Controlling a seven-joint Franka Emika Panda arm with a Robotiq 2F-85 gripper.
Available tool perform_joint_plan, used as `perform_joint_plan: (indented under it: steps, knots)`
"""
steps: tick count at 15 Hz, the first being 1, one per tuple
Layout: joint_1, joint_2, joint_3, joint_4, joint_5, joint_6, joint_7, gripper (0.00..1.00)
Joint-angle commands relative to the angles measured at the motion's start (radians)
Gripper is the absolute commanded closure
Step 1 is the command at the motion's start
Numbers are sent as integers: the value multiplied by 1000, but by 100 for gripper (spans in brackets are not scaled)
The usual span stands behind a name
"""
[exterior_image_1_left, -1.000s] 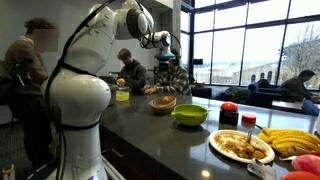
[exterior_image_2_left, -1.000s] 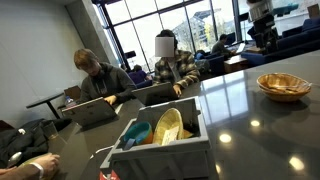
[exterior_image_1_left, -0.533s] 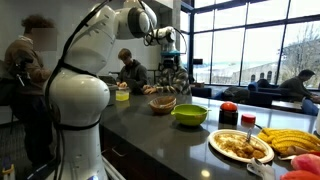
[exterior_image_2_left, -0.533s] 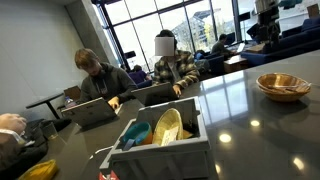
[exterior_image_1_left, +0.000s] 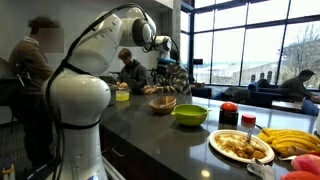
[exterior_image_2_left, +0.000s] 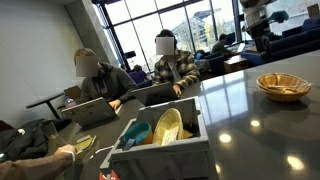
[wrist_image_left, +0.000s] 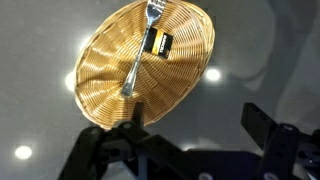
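Observation:
In the wrist view a woven wicker basket (wrist_image_left: 120, 75) lies on the dark glossy counter (wrist_image_left: 250, 50). A metal fork (wrist_image_left: 140, 55) with a black and yellow tag lies inside it. My gripper (wrist_image_left: 195, 118) is open and empty, hanging above the counter just beside the basket's edge; one finger overlaps the basket rim in the picture. In both exterior views the gripper (exterior_image_1_left: 166, 48) (exterior_image_2_left: 258, 22) hangs high above the basket (exterior_image_1_left: 163, 102) (exterior_image_2_left: 281, 86).
A green bowl (exterior_image_1_left: 190, 115), a red-capped item (exterior_image_1_left: 229, 113), a plate of food (exterior_image_1_left: 240, 146) and bananas (exterior_image_1_left: 290, 141) stand on the counter. A grey bin (exterior_image_2_left: 160, 145) with dishes stands at the near end. Several people sit and stand nearby.
The arm has shifted slightly, with the gripper a little lower and moved sideways above the basket. The basket and fork have not moved.

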Motion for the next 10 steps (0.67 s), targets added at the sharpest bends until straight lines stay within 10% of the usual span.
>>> perform_joint_plan:
  steps: [1, 10]
  knots:
    - [8, 93, 3, 101, 23, -66, 10, 0]
    - [-20, 118, 16, 137, 137, -101, 72, 0]
